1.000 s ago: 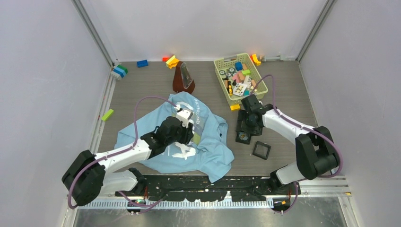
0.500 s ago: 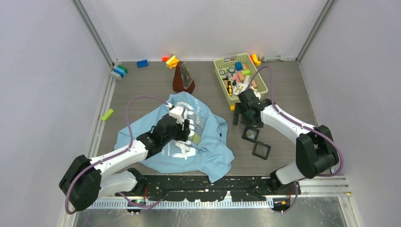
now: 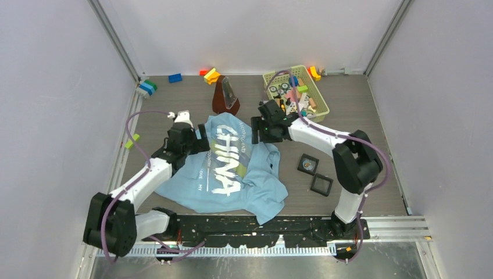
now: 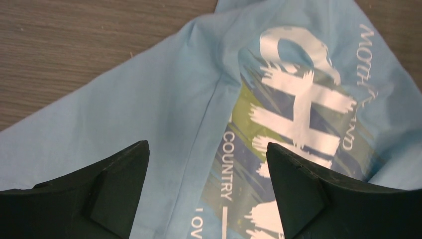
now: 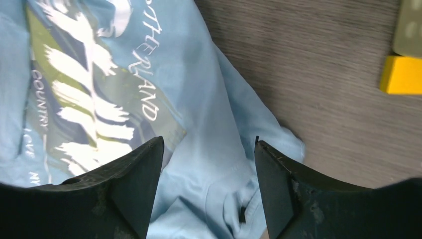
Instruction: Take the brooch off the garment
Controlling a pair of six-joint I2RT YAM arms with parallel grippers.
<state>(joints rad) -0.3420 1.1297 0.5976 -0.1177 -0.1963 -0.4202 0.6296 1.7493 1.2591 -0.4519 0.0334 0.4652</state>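
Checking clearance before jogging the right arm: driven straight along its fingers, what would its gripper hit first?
Most likely the light blue printed T-shirt: plain fabric beside the print fills the gap between the fingers of the open right gripper. How far above the cloth it hangs is unclear.

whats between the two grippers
The printed chest of the garment lies between the left gripper and the right gripper, as the top external view shows.

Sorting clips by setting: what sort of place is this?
Probably a lab test cell: plain pale walls box in the table, and the left arm and right arm are bolted at its near edge.
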